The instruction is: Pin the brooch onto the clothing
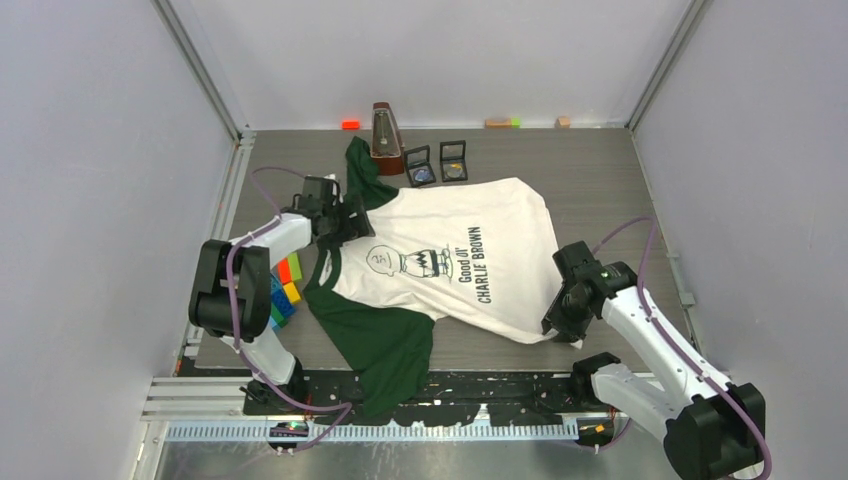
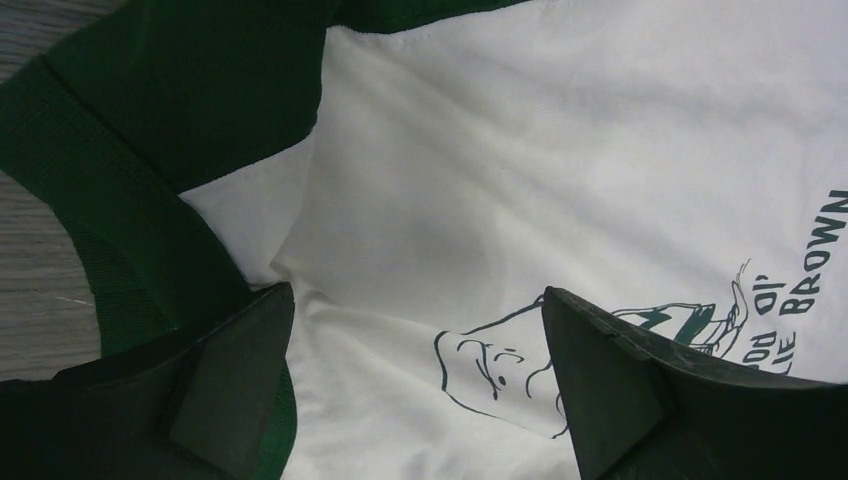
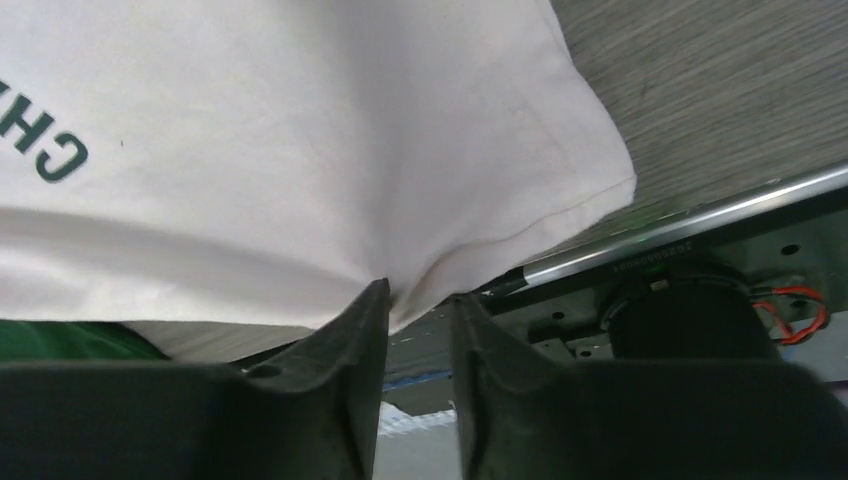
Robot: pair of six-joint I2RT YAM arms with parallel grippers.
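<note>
The white T-shirt with dark green sleeves lay spread flat on the counter, stretching from under the left tool across to the right tool. The left tool hung just above the cloth with its jaws wide apart, nothing between them. In its wrist view the white chest panel filled the space between the two fingers. The green collar curved off to one side of the tool, and the printed face sat close to its other finger.

The right tool was at the shirt's bottom hem. Its fingers stood slightly apart with a narrow gap showing, and the white cloth was drawn to a point that touched one fingertip at the mouth of that gap. The hem corner stuck out just to one side of this tool.

Past the left tool, toward the far wall, stood two small open boxes and a wooden metronome. Coloured blocks sat beside the left arm, behind the tool
</note>
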